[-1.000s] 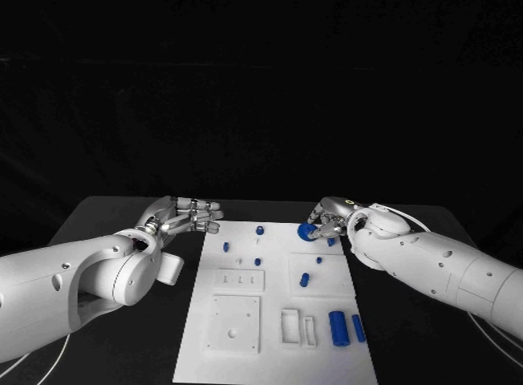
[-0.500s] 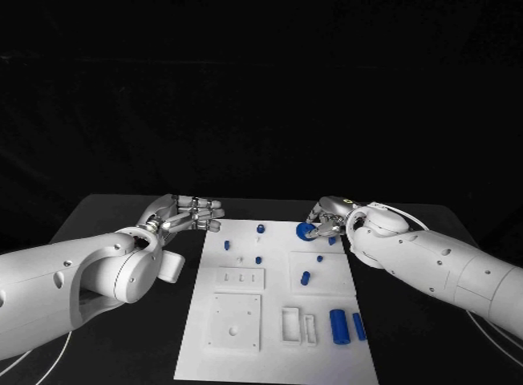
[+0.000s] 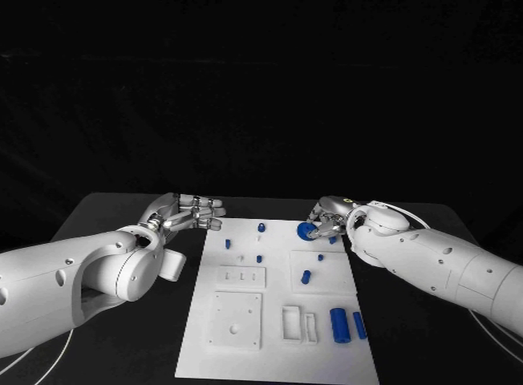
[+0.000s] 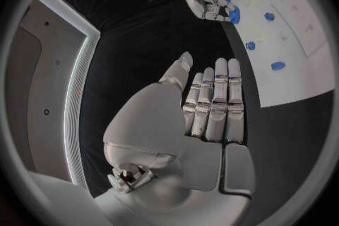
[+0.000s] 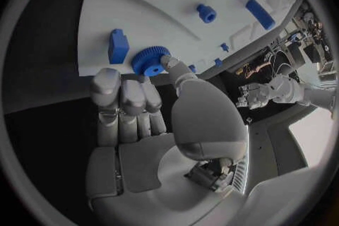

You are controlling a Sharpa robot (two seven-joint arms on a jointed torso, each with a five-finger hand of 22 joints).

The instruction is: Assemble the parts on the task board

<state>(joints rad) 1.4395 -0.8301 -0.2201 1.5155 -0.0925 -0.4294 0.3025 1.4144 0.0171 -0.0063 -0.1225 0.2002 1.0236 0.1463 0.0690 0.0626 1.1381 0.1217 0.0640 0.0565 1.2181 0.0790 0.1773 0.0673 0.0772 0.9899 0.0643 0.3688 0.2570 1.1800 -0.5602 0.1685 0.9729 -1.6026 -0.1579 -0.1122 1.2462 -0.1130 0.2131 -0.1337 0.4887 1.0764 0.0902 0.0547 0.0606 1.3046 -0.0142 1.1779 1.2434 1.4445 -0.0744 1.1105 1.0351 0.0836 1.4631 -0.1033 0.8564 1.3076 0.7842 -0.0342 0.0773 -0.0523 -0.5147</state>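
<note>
Black table is carrying the white board [image 3: 273,321]; the right hand [image 3: 326,220] is still pinching the blue gear [image 3: 306,231] at its far edge, barely moving, while the left hand [image 3: 188,212] is hovering empty, fingers close together.

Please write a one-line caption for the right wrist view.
Right hand holds blue gear over the white task board.

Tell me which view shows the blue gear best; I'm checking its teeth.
The right wrist view: the blue gear sits close, teeth visible, at the right hand's fingertips. Head view and left wrist view show it small, partly hidden.
</note>
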